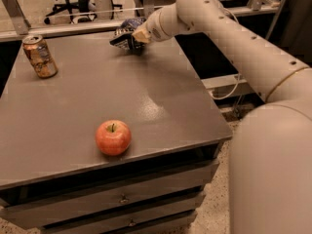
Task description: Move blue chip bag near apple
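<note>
Three things on the table (170,106): apple (113,137), can (40,56), bag (130,25). Apple sits near the front edge. Bag is well apart from apple, at the far edge beyond it & a bit right. Can is far-left of apple, also well apart. Gripper (142,30) is at the bag, arm reaching in from the right, prob. because the bag lies on the far side. Can't tell if gripper is clamped on bag or just against it. Judgement: grasp stage, carry toward apple not yet done; can lies off the bag-to-apple line.
</note>
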